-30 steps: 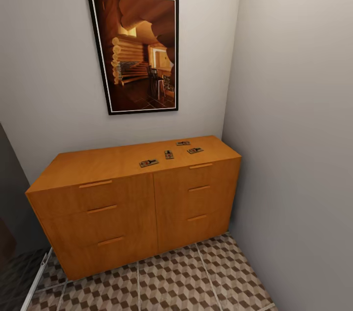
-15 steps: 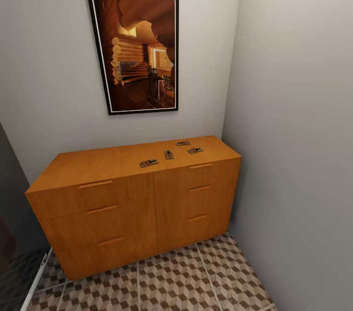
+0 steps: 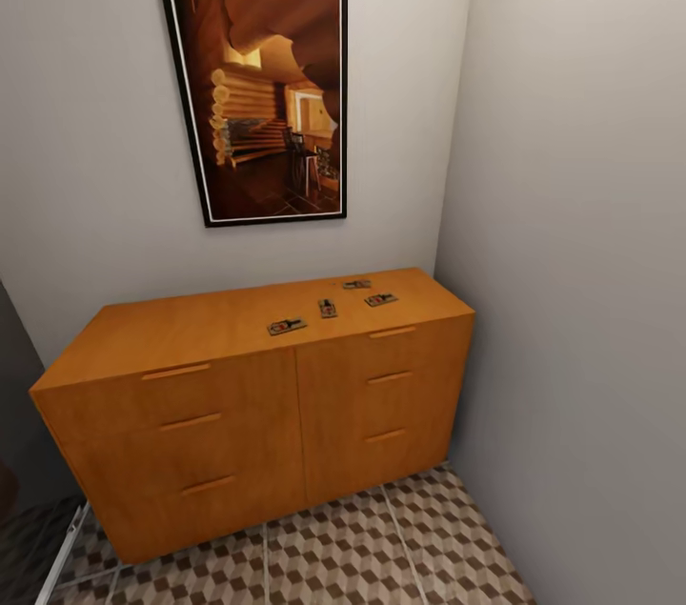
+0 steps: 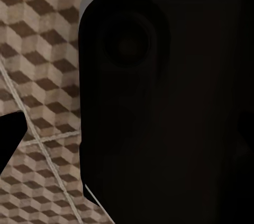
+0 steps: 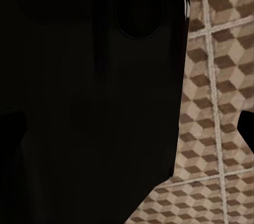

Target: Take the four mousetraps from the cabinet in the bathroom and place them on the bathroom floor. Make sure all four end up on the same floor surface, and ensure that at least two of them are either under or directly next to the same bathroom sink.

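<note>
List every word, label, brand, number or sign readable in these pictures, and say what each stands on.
None is readable.
Framed picture: a log-cabin interior, no lettering.
Four mousetraps on the cabinet: too small to tell any marking.
Floor tiles: pattern only.

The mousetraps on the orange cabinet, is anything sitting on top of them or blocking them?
Nothing visible does. All four mousetraps lie uncovered on the cabinet top, towards its right half, with open air above them.

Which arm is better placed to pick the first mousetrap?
Probably the right: the mousetraps lie on the right half of the cabinet top, though neither arm is raised near them yet.
</note>
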### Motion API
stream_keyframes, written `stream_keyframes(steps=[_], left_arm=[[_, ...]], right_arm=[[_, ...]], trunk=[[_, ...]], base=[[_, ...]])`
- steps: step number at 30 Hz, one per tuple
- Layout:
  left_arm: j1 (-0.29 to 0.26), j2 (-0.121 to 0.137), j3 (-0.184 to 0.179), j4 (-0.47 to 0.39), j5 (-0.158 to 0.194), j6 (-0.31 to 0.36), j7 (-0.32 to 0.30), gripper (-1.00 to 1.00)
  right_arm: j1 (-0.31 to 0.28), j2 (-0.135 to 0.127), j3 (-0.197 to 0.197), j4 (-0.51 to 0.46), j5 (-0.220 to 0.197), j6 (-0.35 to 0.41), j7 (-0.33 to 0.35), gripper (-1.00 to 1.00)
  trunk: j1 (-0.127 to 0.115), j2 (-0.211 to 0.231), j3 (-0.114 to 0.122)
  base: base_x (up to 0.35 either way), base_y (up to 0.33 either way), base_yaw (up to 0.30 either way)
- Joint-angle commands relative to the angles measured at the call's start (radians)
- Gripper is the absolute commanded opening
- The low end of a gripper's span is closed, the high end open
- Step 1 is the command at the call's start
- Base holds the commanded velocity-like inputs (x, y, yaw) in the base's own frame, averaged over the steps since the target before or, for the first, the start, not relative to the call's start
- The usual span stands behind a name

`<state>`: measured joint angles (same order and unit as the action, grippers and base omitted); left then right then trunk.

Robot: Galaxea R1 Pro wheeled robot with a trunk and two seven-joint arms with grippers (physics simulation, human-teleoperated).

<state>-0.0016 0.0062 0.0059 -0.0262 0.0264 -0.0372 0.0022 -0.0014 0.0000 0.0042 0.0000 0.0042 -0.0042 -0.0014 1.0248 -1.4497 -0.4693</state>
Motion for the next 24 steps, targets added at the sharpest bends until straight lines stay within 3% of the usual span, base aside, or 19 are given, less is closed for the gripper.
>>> stream_keyframes(steps=[1,24], left_arm=[[0.000,0.000,0.000,0.000,0.003,-0.003,0.000,1.00],[0.000,0.001,0.000,0.000,0.003,-0.003,0.001,1.00]], right_arm=[[0.000,0.000,0.000,0.000,0.000,0.000,0.000,1.00],[0.000,0.000,0.000,0.000,0.000,0.000,0.000,1.00]], trunk=[[0.000,0.000,-0.001],[0.000,0.000,-0.001]], base=[[0.082,0.000,0.000],[0.018,0.000,0.000]])
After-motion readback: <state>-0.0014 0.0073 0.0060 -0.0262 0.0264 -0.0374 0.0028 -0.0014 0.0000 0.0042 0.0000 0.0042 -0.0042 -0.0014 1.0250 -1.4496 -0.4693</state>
